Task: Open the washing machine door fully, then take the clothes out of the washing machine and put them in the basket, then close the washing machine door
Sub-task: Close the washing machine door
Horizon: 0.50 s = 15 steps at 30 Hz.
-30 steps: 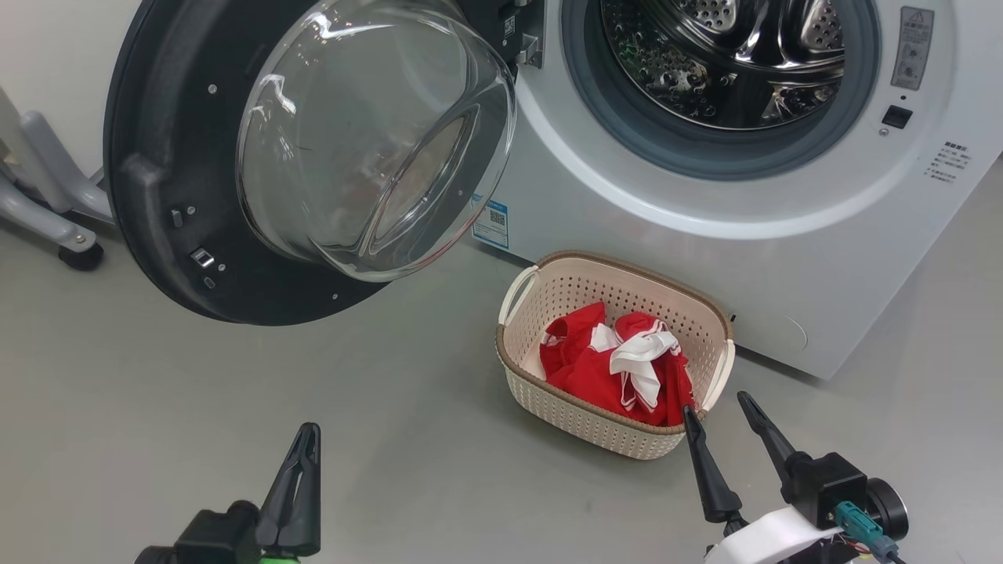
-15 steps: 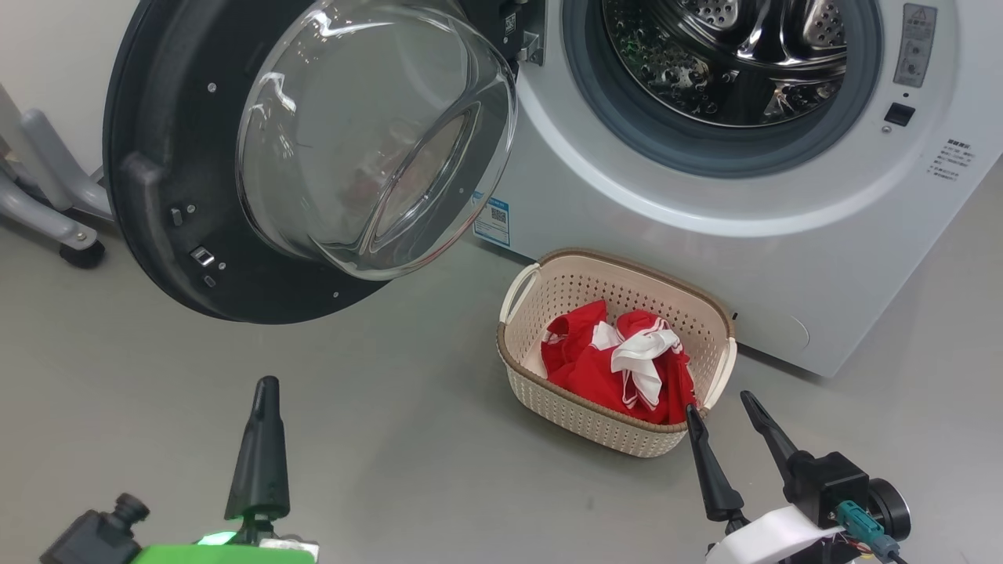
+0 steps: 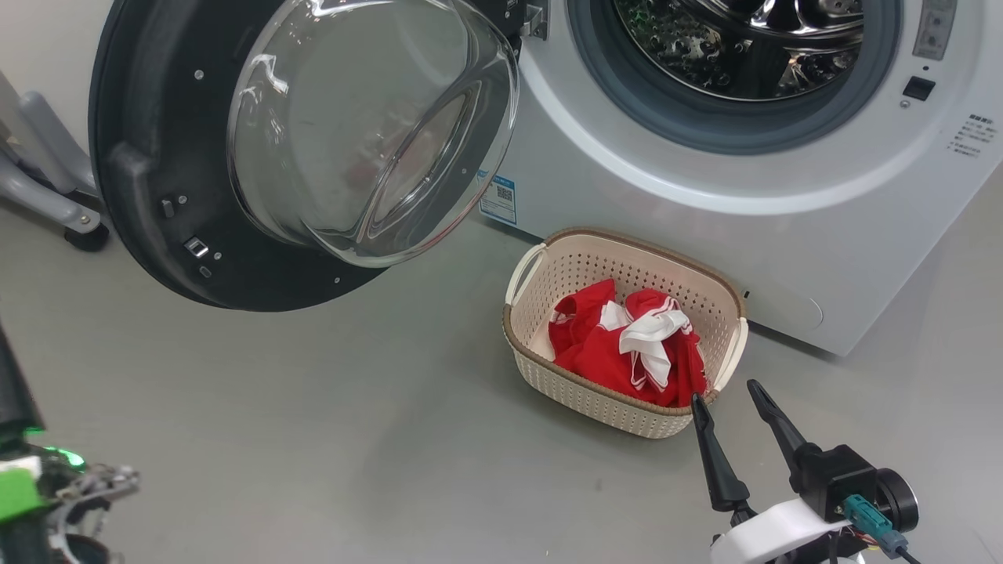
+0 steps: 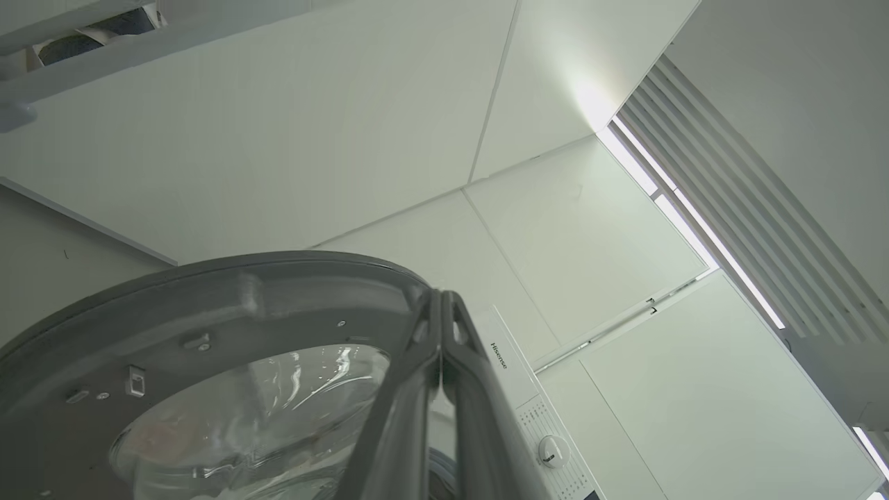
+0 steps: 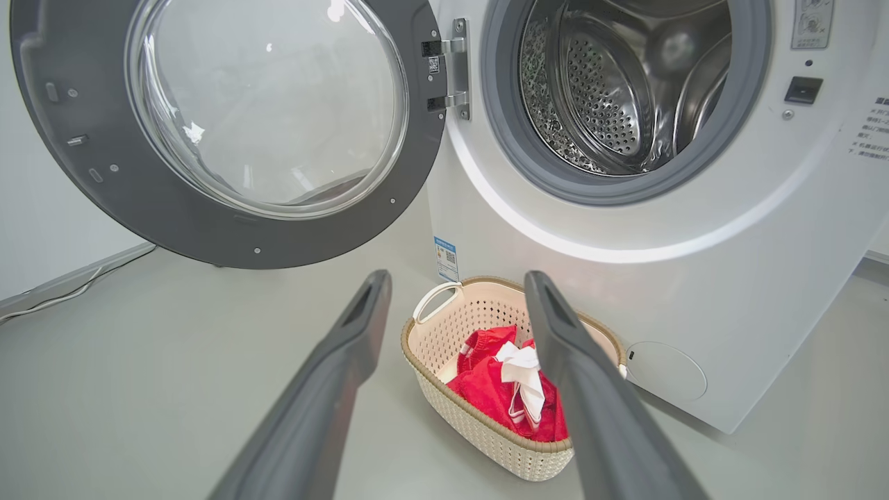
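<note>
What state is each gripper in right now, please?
Left gripper: closed, fingers pressed together, holding nothing.
Right gripper: open, empty, near the basket.

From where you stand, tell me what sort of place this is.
Probably a laundry corner in a lab or test room: a white front-loading washing machine with its door swung open, a small basket holding red clothes, and a bare grey floor.
</note>
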{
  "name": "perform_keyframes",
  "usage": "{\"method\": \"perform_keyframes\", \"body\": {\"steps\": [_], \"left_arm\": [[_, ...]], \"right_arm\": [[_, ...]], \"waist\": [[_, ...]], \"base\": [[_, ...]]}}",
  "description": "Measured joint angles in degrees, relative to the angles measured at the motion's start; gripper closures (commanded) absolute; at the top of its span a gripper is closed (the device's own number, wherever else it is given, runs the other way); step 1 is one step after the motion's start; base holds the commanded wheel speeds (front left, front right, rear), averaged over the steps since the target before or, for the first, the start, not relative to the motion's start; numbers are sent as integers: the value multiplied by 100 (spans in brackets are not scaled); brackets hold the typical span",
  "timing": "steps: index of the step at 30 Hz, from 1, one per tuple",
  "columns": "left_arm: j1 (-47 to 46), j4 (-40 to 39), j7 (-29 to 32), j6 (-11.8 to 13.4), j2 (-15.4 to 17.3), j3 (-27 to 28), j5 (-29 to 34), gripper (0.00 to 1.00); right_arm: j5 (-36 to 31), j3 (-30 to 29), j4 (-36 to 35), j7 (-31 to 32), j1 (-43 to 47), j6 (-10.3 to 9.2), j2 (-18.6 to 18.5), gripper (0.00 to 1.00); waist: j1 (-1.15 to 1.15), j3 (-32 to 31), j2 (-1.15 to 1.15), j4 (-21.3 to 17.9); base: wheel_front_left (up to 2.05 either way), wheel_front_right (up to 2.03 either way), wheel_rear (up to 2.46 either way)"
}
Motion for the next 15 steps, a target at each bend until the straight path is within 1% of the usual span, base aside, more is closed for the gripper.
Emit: {"method": "perform_keyframes", "body": {"steps": [3,6,9,11,15], "left_arm": [[-268,201,98,20,235,435,-324,100],[-530,519,224,158,566,853,-517,100],[-775,934,396,335,832,1155,-831,100],[-915,1247,531,515,1031,1292,-985,100],[-1256,1768,756,736,1338,1558,-1326,100]], "right_arm": [[-15,2,-11,0,-43,1,-19,0],[-20,13,-34,16,-101,5,-42,0],[-22,27,-48,18,-131,11,-63,0],[-34,33,-64,40,-136,13,-81,0],[-79,48,-91,60,-215,18,-112,0]], "waist": [[0,72,0,-16],[0,138,0,-47],[0,191,0,-99],[0,227,0,-139],[0,303,0,-226]], "base": [[0,0,0],[0,0,0],[0,0,0],[0,0,0],[0,0,0]]}}
